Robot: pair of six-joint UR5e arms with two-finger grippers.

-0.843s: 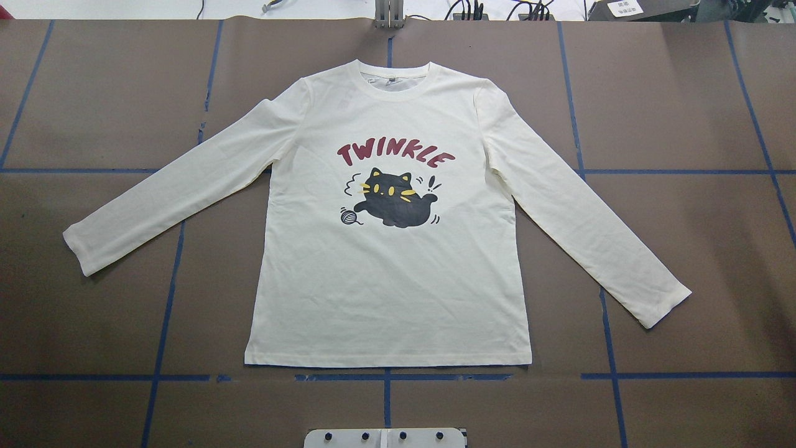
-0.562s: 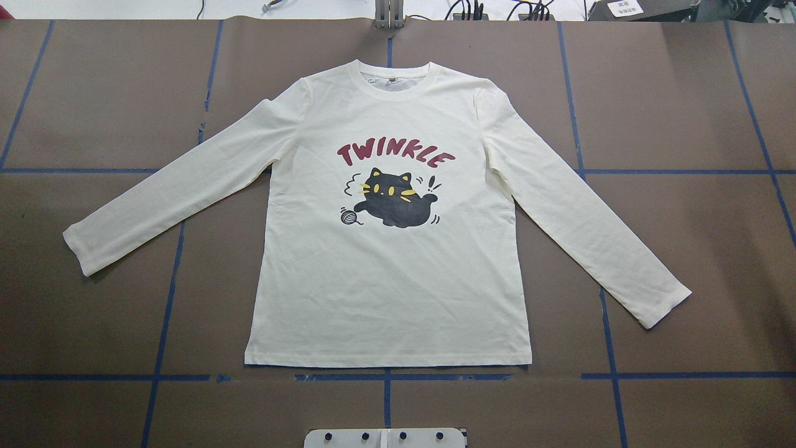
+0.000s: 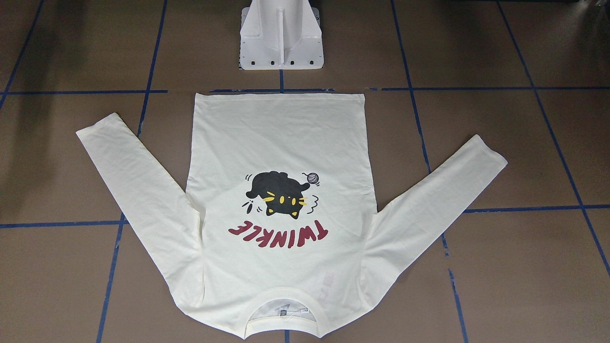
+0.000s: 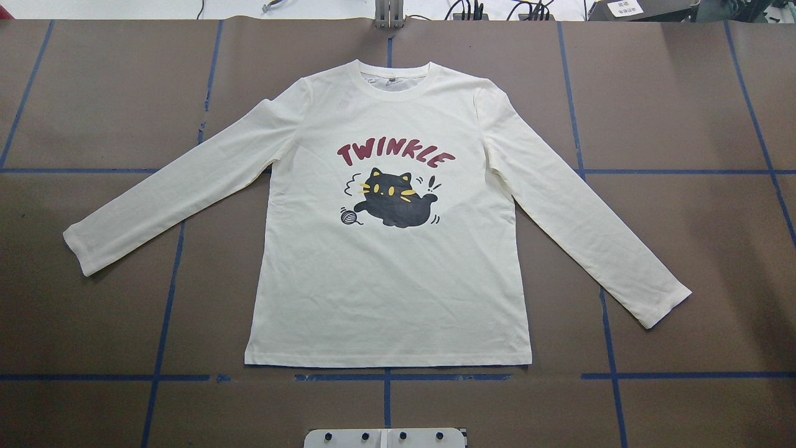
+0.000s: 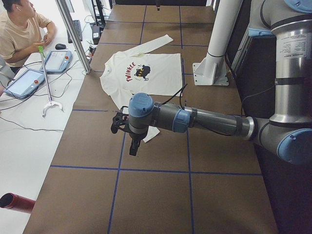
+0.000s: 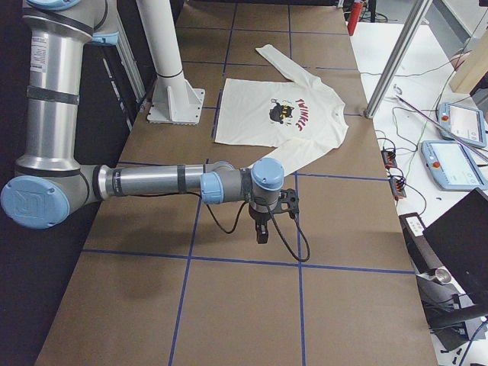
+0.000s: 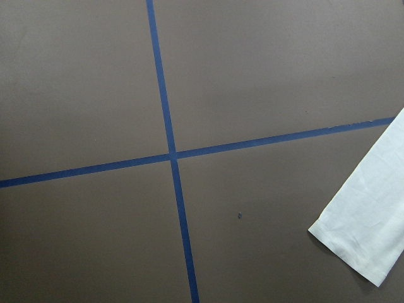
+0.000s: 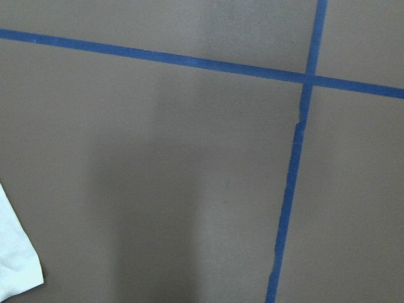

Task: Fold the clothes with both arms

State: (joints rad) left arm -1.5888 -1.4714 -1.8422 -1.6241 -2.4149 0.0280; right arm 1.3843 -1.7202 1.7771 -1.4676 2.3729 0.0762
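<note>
Just one T-shirt [image 4: 385, 292], flat — one left arm [image 5: 209, 119], one right arm [image 6: 152, 181].

The near right arm [image 6: 152, 183] lay stretched across the brown table [image 6: 229, 305] with its right gripper [image 6: 261, 235] pointing down, jaws unreadable. At its twelve o'clock the cream T-shirt [image 6: 259, 122] lay spread flat, with the white pedestal [image 6: 174, 103] at the shirt's nine o'clock.

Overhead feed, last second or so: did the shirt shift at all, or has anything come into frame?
Nothing visibly changed. In the overhead view the T-shirt lies flat and print up in the same spot on the table, spread out just as before, and nothing new has entered that view.
</note>
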